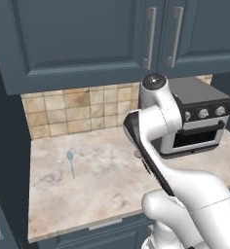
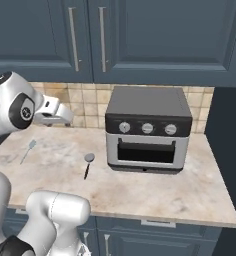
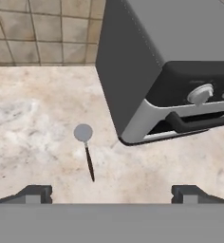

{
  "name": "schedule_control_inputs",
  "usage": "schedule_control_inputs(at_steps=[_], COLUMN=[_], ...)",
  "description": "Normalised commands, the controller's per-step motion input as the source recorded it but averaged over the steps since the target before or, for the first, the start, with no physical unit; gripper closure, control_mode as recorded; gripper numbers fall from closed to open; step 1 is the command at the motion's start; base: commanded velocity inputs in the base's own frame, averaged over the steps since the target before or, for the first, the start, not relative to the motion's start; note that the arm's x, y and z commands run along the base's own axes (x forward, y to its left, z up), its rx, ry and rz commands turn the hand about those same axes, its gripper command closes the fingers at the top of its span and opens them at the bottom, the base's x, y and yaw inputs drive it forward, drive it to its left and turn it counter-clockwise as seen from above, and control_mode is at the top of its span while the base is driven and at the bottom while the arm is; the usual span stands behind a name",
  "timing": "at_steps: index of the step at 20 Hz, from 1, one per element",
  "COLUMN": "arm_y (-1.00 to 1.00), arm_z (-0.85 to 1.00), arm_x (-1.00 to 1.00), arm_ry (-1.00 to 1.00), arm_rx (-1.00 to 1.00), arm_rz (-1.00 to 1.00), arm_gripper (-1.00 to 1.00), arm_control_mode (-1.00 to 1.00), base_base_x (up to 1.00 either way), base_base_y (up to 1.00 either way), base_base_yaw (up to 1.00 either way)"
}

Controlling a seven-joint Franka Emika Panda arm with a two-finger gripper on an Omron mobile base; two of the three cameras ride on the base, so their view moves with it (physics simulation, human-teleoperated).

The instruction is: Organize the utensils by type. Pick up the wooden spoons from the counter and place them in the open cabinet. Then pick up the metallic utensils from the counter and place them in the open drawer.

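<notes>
metal step in hand: gripper [image 3: 112, 192] spread wide, empty, above the black-handled utensil [image 3: 87, 151] on the counter [image 3: 28, 142], just left of the toaster oven [image 3: 133, 76]. next: descend, straddle handle, close.

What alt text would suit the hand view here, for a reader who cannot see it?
A small round-headed utensil with a thin black handle lies on the beige stone counter, ahead of the open gripper and between its two dark fingertips. A grey toaster oven stands just to its right, and a tan tile wall runs behind.
</notes>
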Motion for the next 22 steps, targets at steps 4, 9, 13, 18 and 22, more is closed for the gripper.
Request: schedule_control_inputs(at_steps=[4,9,13,18,22], arm_y=[0.0,0.0,-0.07,-0.15,-0.18], arm_z=[-0.45,-0.55,-0.48,-0.55,-0.47], arm_x=[0.08,0.01,0.13,0.02,0.0], arm_ry=[0.1,0.22,0.15,0.01,0.0], arm_rx=[-0.01,0.0,0.05,0.0,0.0], arm_rz=[0.07,0.21,0.24,0.21,0.07], arm_gripper=[-1.0,-1.0,-1.0,-1.0,-1.0], arm_control_mode=[-1.0,-1.0,-1.0,-1.0,-1.0], base_base_x=[0.0,0.0,0.0,0.0,0.0], base_base_y=[0.0,0.0,0.0,0.0,0.0], base_base_yaw=[0.0,0.0,0.0,0.0,0.0])
